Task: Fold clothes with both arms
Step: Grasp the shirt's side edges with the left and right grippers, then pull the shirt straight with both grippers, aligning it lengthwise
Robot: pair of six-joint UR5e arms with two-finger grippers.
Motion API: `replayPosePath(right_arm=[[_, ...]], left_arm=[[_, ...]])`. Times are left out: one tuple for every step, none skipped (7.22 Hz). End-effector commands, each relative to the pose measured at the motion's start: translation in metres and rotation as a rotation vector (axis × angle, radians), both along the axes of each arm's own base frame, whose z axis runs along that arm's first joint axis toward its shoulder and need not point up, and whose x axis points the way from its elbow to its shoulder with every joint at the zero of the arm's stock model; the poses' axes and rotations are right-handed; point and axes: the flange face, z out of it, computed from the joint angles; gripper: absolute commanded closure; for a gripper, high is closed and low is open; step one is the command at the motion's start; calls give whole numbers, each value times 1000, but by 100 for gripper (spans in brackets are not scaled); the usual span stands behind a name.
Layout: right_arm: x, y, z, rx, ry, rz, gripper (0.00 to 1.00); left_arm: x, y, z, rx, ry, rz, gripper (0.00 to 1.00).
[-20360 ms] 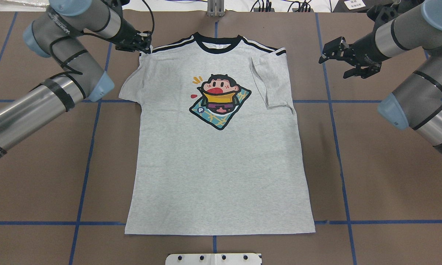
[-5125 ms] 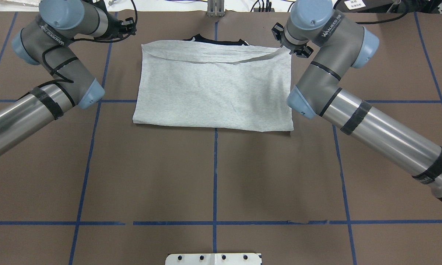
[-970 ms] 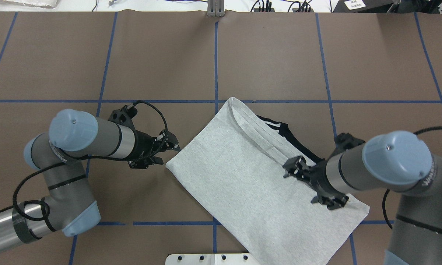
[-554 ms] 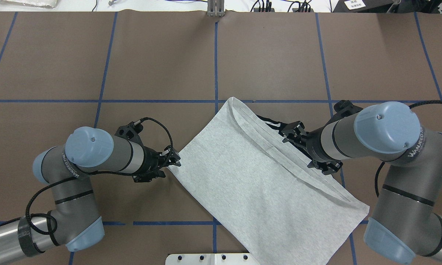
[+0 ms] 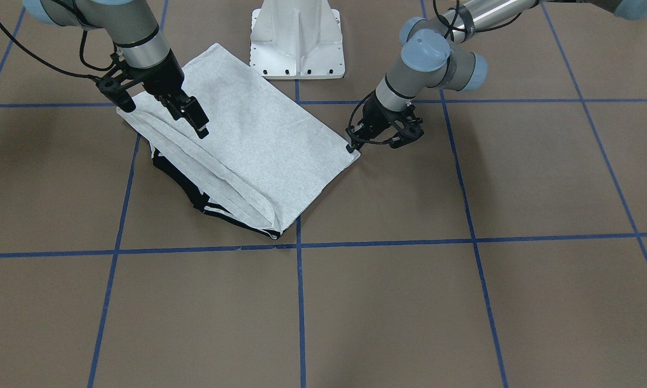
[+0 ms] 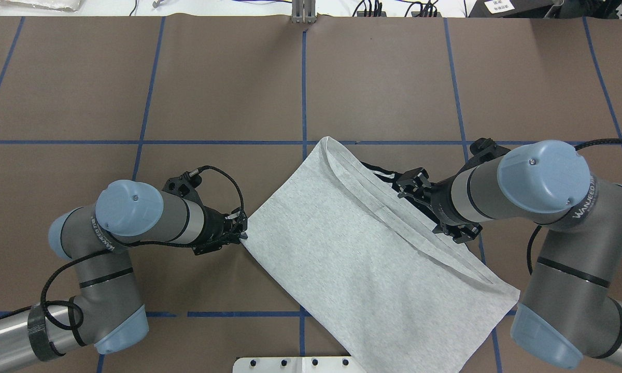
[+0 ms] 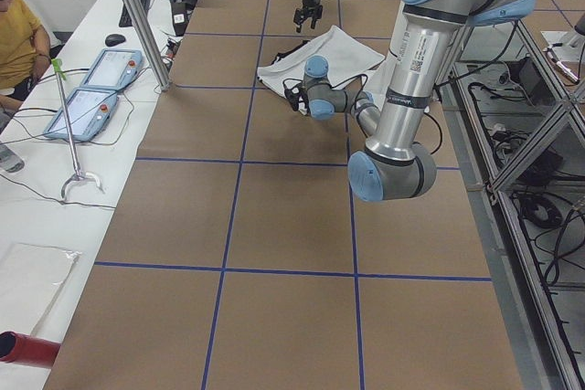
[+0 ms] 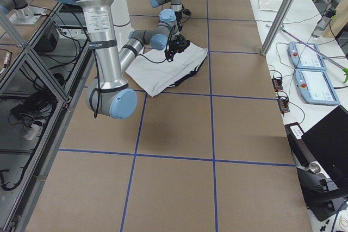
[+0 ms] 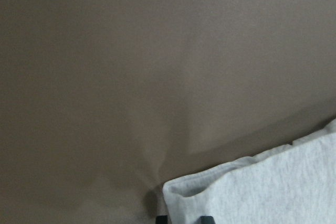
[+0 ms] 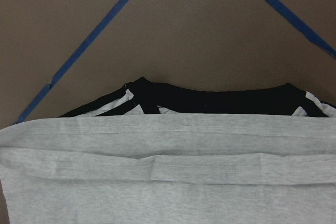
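as the t-shirt (image 6: pixel 363 248) lies folded, its corner touches left pincer (image 6: pixel 242 235)

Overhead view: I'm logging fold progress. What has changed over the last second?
The left end effector slid toward the robot to the T-shirt's leftmost corner; whether it has gripped I cannot tell. The right end effector moved away from the robot, along the cloth to the black collar. The T-shirt stayed put, folded and diagonal.

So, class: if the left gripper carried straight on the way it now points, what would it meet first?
The folded T-shirt: the left gripper points at its nearest corner and sits right at the cloth's edge. Whether they touch is unclear.
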Motion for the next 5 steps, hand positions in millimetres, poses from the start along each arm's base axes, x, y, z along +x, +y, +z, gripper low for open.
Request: replayPosePath(right_arm=[[2,-1,2,-3,3,3,0],[2,0,3,-4,6,3,0],[2,-1,2,-3,3,5,0],[2,-1,1,-4,2,8,0],[1,-1,0,-4,1,9,0]], left_arm=[[-25,-39,7,27,-45,-53,100],[-41,-61,9,122,-72,-49,100],[-57,-90,9,169,-90,-72,100],[-64,-144,-2,206,-111,-118,100],[-66,-190,-11,207,-124,-165,100]])
